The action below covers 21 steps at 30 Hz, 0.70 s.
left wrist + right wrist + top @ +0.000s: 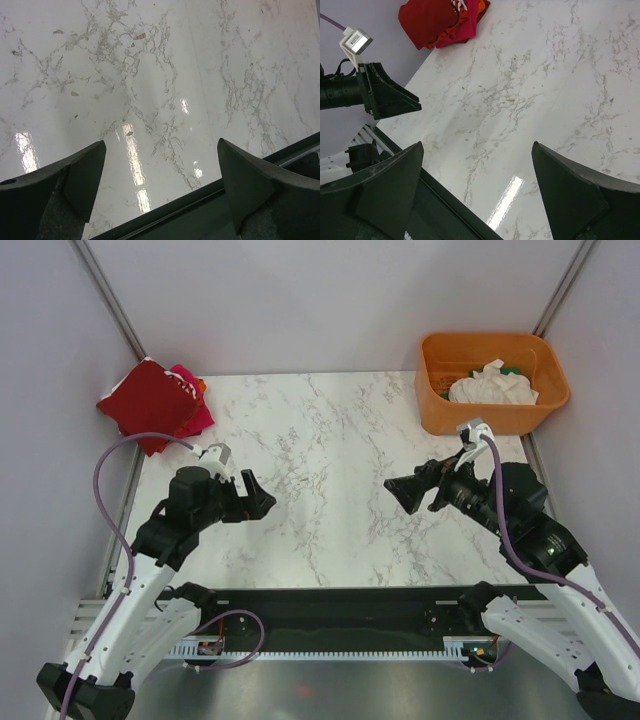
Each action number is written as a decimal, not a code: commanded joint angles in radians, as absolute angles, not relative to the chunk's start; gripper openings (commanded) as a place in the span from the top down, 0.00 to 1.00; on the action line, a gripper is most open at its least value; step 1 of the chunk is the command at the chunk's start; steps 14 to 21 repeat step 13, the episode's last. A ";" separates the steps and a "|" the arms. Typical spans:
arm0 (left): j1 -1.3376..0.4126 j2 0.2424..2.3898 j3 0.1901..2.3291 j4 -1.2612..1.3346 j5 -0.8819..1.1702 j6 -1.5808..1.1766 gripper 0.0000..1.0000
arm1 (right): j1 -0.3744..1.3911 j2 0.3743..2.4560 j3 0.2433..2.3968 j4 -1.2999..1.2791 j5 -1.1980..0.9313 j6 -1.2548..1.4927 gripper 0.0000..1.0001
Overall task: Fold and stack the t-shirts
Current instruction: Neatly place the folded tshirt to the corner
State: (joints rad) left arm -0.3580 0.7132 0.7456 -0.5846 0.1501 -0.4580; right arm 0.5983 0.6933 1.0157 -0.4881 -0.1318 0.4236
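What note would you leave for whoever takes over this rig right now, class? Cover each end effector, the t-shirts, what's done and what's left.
Left end effector: open, empty, above the white marble-patterned table.
Right end effector: open, empty, over the table too.
Things: a plain dark red cloth t-shirt tops a magenta cloth t-shirt in a pile at the far left corner; a crumpled white cloth t-shirt sits in the orange plastic tub, far right.
Done: the corner pile looks folded and stacked.
Left: take out the white t-shirt, fold it, add it to the pile.
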 commanded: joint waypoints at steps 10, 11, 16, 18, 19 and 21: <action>-0.364 0.718 0.772 -0.578 0.143 -0.413 0.00 | 0.601 0.703 0.999 -0.494 -0.086 0.413 0.02; -0.364 0.718 0.773 -0.577 0.144 -0.411 0.00 | 0.601 0.703 0.999 -0.494 -0.083 0.410 0.02; -0.364 0.715 0.772 -0.580 0.140 -0.411 0.00 | 0.601 0.698 0.996 -0.485 -0.071 0.408 0.02; -0.364 0.715 0.772 -0.580 0.140 -0.411 0.00 | 0.601 0.698 0.996 -0.485 -0.071 0.408 0.02; -0.364 0.715 0.772 -0.580 0.140 -0.411 0.00 | 0.601 0.698 0.996 -0.485 -0.071 0.408 0.02; -0.364 0.715 0.772 -0.580 0.140 -0.411 0.00 | 0.601 0.698 0.996 -0.485 -0.071 0.408 0.02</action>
